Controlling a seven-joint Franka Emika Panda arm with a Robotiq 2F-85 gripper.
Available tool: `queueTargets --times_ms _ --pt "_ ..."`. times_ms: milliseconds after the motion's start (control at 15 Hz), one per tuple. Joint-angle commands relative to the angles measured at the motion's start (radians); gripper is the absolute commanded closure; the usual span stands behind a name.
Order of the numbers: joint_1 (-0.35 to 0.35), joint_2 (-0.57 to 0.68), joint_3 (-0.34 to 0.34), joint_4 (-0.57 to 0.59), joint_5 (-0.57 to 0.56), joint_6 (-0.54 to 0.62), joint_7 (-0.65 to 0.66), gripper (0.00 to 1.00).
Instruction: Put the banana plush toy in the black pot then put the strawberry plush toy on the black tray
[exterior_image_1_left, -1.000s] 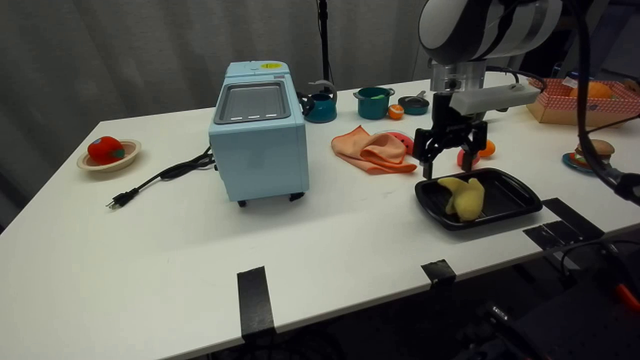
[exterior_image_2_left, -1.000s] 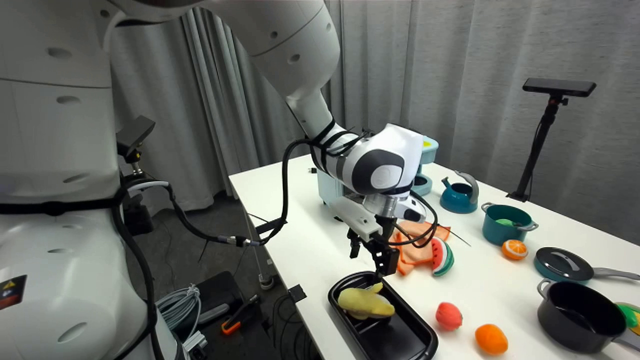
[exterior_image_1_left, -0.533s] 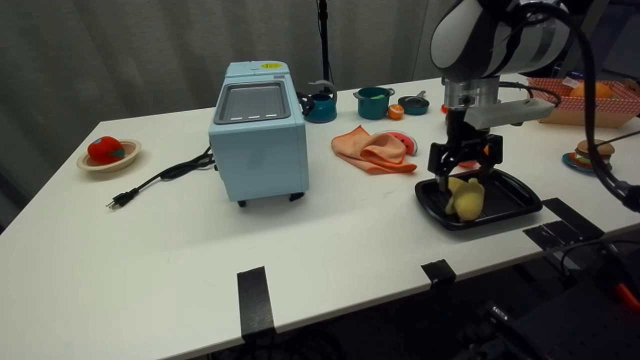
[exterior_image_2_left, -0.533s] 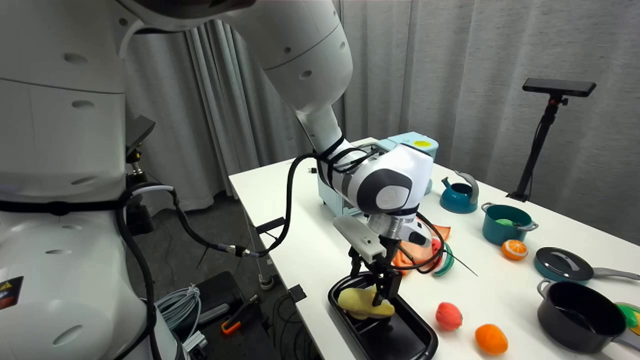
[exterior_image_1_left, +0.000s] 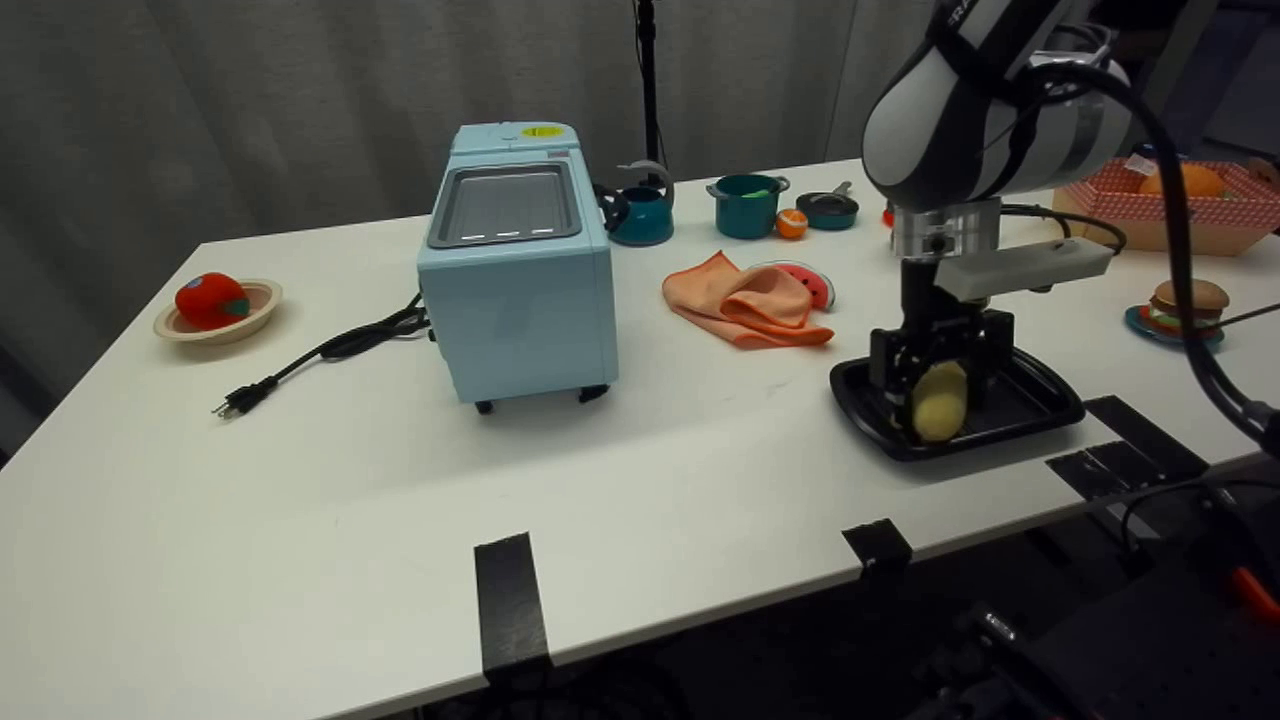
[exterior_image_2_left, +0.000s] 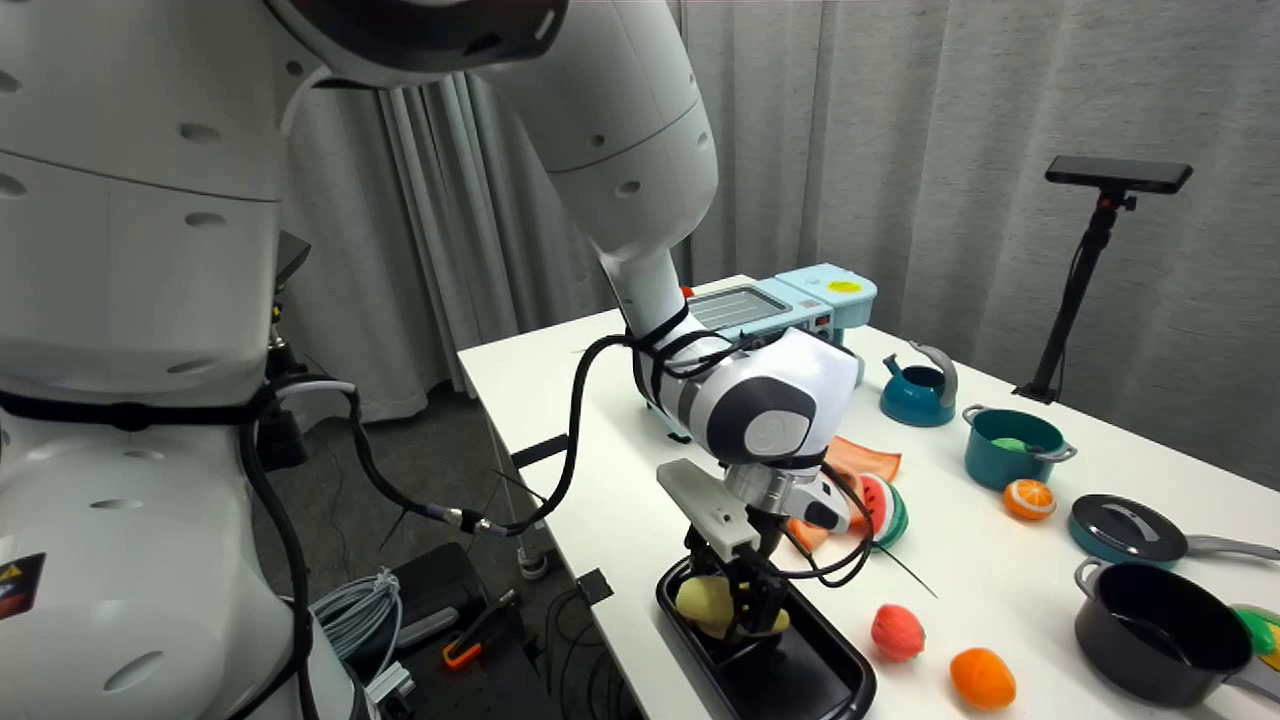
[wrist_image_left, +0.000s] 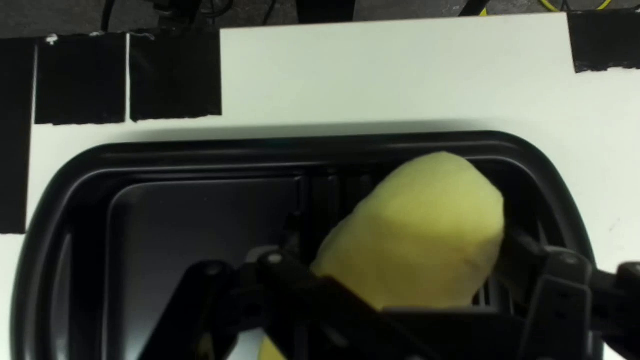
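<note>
The pale-yellow banana plush toy (exterior_image_1_left: 940, 405) lies at one end of the black tray (exterior_image_1_left: 1030, 370); both also show in the wrist view, the toy (wrist_image_left: 425, 225) and the tray (wrist_image_left: 210, 162). My gripper (wrist_image_left: 406, 237) is lowered into the tray with its fingers apart, one on each side of the banana. It looks open; contact with the toy is not clear. In an exterior view the small red strawberry plush toy (exterior_image_2_left: 897, 632) is on the table beside the tray's long side. The black pot (exterior_image_2_left: 1160, 640) stands farther off with its inside visible and bare. The arm hides both elsewhere.
An orange fruit (exterior_image_2_left: 982, 680) lies between strawberry and pot. A pan (exterior_image_2_left: 1125, 530), teal pot (exterior_image_2_left: 1015, 450), orange slice (exterior_image_2_left: 1030, 499) and kettle (exterior_image_2_left: 915, 393) stand behind. A peach cloth (exterior_image_1_left: 745, 300), watermelon slice (exterior_image_2_left: 885, 515) and light-blue toaster oven (exterior_image_1_left: 520, 320) are nearby.
My gripper has come down and slightly across over the tray, so its fingers now straddle the banana. The banana, tray, strawberry and pot have not moved.
</note>
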Motion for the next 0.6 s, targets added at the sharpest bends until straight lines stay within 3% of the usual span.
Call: queueTargets --times_ms 0,533 --pt "-0.015 0.017 0.011 0.003 0.027 0.038 -0.027 0.42" --pt "-0.028 -0.092 -0.022 0.011 -0.011 -0.013 -0.046 0.98"
